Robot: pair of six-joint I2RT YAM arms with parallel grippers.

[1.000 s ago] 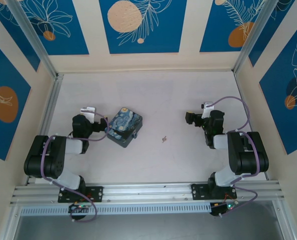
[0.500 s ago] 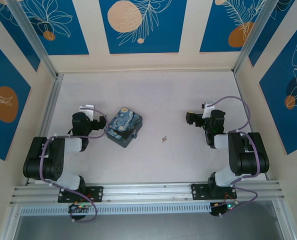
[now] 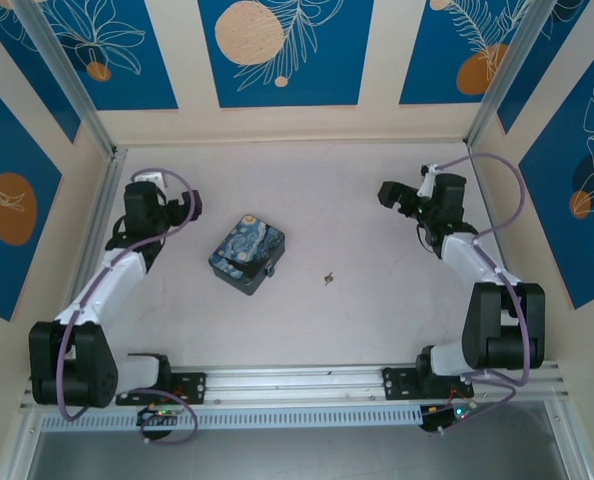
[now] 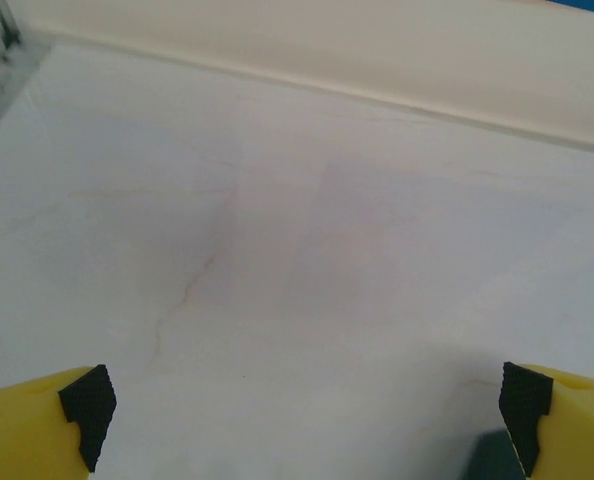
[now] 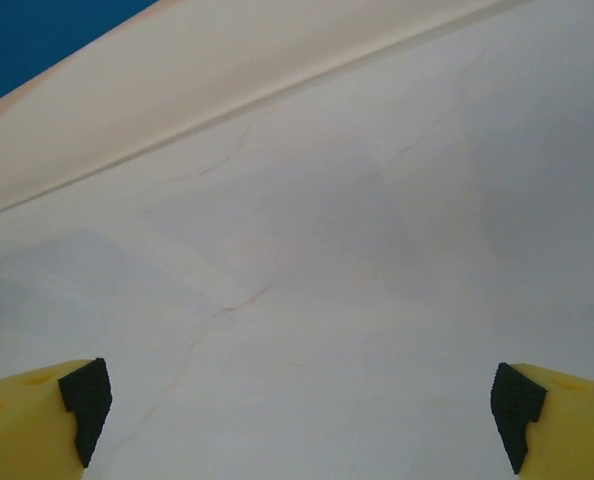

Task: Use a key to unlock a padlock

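Stretched outward since a second ago, putting left gripper point(image 4: 305, 400) at 10 o'clock of the painted box point(image 3: 245, 250) and right gripper point(image 5: 302, 400) toward 2 o'clock of the worktop point(image 3: 377, 320). Spread wide, both, clasping nothing. Lying loose at the box's 4 o'clock: key point(image 3: 328, 278). Tucked against that same corner: padlock point(image 3: 269, 269).

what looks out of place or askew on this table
Nothing looks spilled or damaged. The painted box sits skewed to the edges of the table, and the key lies loose on bare surface to its right. The left fingers and right fingers are open, apart from both.
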